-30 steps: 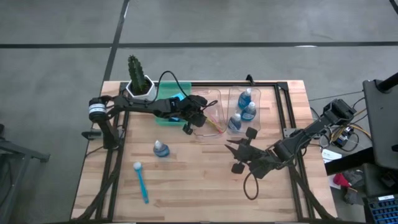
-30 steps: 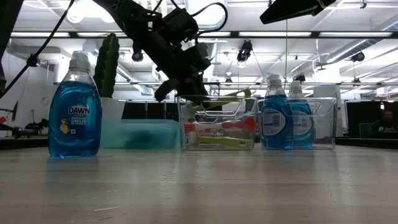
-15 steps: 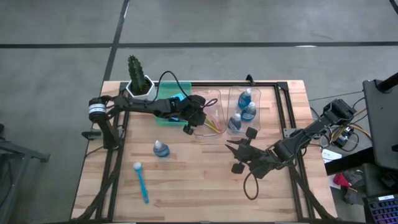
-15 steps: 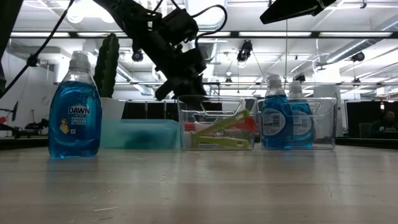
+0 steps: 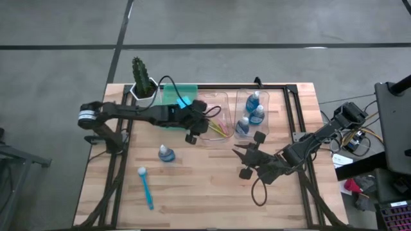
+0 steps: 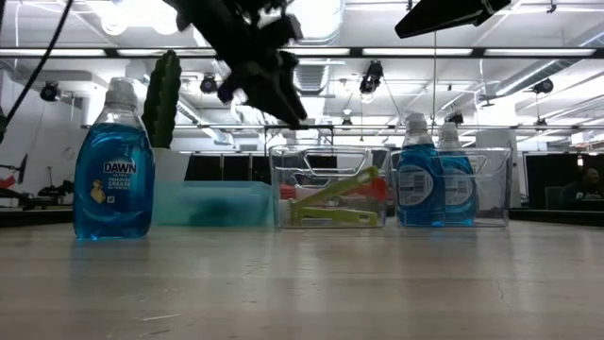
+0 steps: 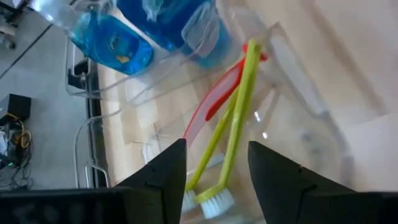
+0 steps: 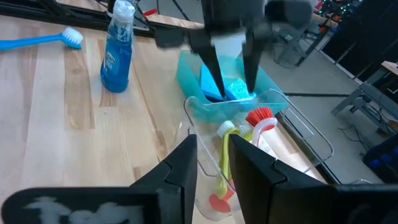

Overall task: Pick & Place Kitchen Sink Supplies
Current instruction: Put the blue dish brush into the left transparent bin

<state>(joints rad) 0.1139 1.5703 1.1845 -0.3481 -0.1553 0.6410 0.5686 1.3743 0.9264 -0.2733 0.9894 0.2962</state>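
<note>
My left gripper (image 5: 200, 124) hangs open above the near-left rim of a clear bin (image 5: 216, 119) and holds nothing. Inside the bin, a yellow-green brush (image 7: 239, 106) lies slanted over a pink brush (image 7: 214, 99). A second clear bin holds three blue-liquid bottles (image 5: 252, 110). Blue sponges (image 5: 183, 101) lie in the green bin (image 5: 172, 96). One more bottle (image 5: 166, 153) stands upright on the table, and a blue brush (image 5: 146, 187) lies flat near the front left. My right gripper (image 5: 241, 162) waits open right of centre, clear of everything.
A cactus in a white pot (image 5: 140, 78) stands at the far left corner, left of the green bin. A black frame rail (image 5: 295, 109) runs along the table's right side. Bare wood lies in the middle and front of the table (image 5: 205, 192).
My left gripper has opened and let go of the yellow-green brush, whose raised handle has dropped into the clear bin, where it now lies slanted. The gripper has then risen and drawn back toward the table's left edge, rolling a little.
</note>
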